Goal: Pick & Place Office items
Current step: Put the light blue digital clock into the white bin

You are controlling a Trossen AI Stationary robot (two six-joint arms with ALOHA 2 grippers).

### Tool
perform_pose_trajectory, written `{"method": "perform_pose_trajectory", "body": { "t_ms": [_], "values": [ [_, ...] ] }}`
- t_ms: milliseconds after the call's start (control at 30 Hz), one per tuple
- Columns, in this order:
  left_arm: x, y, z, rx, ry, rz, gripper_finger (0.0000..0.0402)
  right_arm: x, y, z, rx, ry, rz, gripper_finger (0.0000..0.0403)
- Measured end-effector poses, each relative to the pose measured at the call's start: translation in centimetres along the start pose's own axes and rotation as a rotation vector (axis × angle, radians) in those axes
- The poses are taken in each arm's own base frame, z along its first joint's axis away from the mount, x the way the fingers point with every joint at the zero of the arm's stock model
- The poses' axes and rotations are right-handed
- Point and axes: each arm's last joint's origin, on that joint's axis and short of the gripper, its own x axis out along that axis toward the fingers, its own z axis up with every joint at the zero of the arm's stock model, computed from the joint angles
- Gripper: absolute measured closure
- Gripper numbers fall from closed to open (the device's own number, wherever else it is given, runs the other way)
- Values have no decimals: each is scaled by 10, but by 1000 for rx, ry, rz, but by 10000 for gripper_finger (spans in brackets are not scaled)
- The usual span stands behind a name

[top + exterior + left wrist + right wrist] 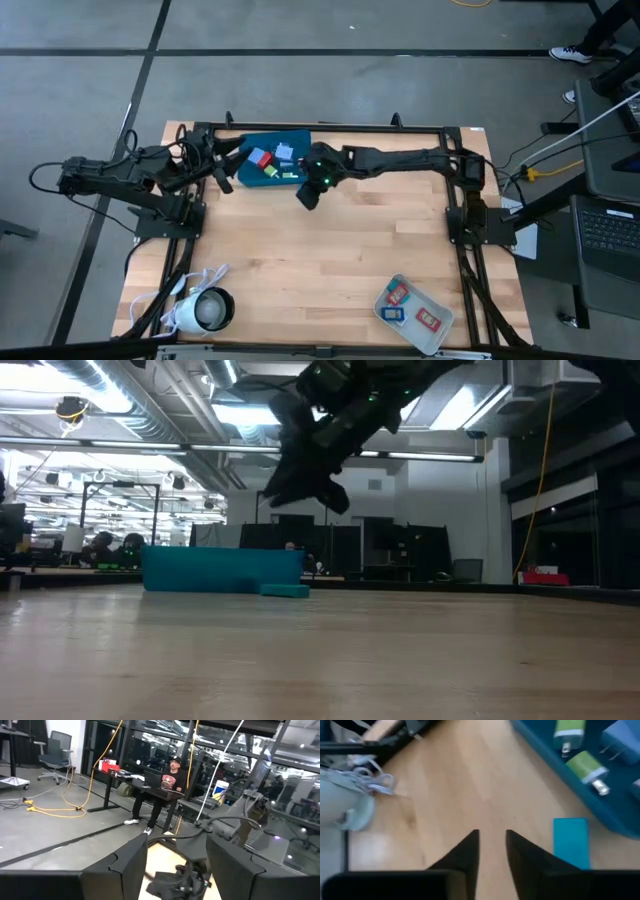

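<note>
Right claw hanging empty by the teal tray

My right claw (pixel 492 840) is slightly open over bare desk (pixel 470 780); the green pieces (pixel 587 767) sit in the teal tray (pixel 620 822) just beside it.

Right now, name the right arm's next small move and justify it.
Probably open the right gripper and shift it over the flat teal piece on the wood. Its fingers are slightly apart with nothing between them, raised off the table just outside the teal tray, and that piece lies right beside them. The left gripper waits at the tray's other end.
</note>
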Motion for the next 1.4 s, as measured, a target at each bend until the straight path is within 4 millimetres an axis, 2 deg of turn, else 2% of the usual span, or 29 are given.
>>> {"method": "perform_pose_trajectory", "body": {
  "t_ms": [133,267,433,600,867,1033,1133,1233,1400],
  "values": [
    [0,0,-1,10,11,5,206,-5,-1,6,-15,5,-59,253],
    [0,0,-1,5,12,6,206,-5,-4,3,1,32,-92,196],
    [0,0,-1,-9,12,6,206,-6,-8,2,73,9,-191,155],
    [0,1,-1,-26,12,7,206,-6,-11,0,137,1,-262,158],
    [0,1,-1,-58,12,7,206,-5,-13,-3,81,23,-283,165],
    [0,0,-2,-79,13,3,206,23,-26,-19,84,168,-243,165],
    [0,0,-2,-90,13,3,206,37,-32,-25,82,186,-265,164],
    [0,0,-2,-103,14,4,206,44,-38,-27,58,172,-315,163],
    [0,1,-2,-117,14,9,206,45,-41,-22,53,141,-295,163]
  ]
}}
